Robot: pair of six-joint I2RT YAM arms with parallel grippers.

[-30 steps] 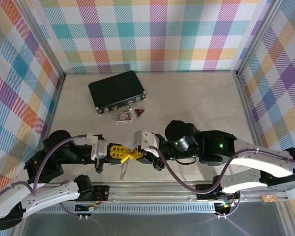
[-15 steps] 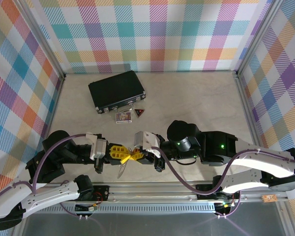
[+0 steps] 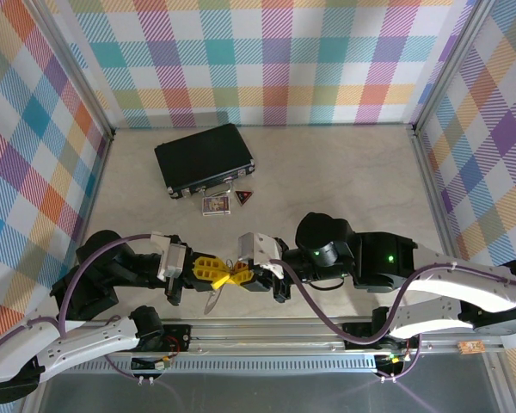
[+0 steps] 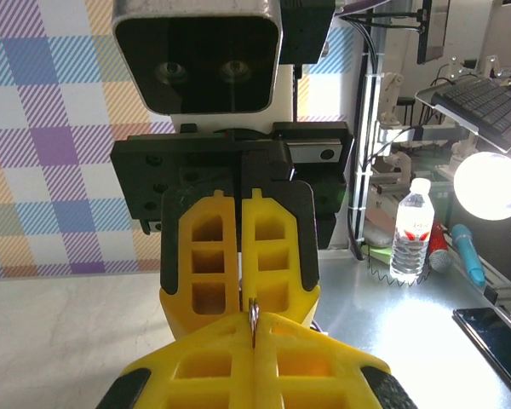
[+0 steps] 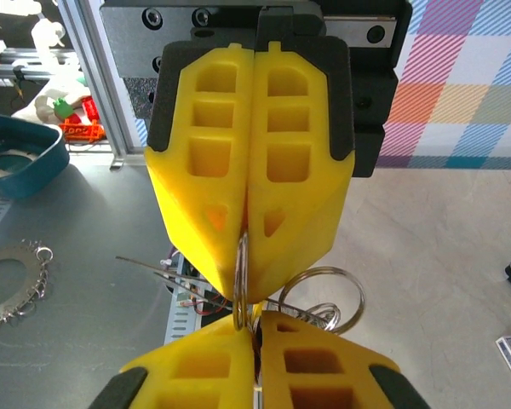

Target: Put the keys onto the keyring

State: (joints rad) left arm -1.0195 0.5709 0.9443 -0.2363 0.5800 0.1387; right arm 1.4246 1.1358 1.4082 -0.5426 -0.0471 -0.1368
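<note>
Landmark: black case (image 3: pixel 205 157) at the far left of the table.

- Left gripper (image 3: pixel 224 271) and right gripper (image 3: pixel 241 274) meet tip to tip on the near side of the case, well apart from it and close to the front rail (image 3: pixel 267 331).
- Left gripper: yellow fingers (image 4: pixel 200 375) pressed flat together, clenched on the thin edge of the keyring (image 5: pixel 240 281). In the left wrist view the ring's rim comes up out of the seam between them.
- Right gripper: fingers (image 5: pixel 311 362) also pressed together, pinching the same ring. In the right wrist view the ring runs edge-on from the opposing pair down into this pair.
- The keyring is held off the table between the two sets of fingertips, nearer the rail than the case. More round wire loops (image 5: pixel 324 291) hang just behind it. From above, a pale thin loop dangles below the fingertips toward the rail.
- Keys (image 3: pixel 224 280): the blades cannot be made out.
- Small picture card (image 3: pixel 216 205) and red triangular tag (image 3: pixel 242 199) lie just beside the case's near edge, apart from both grippers.
</note>
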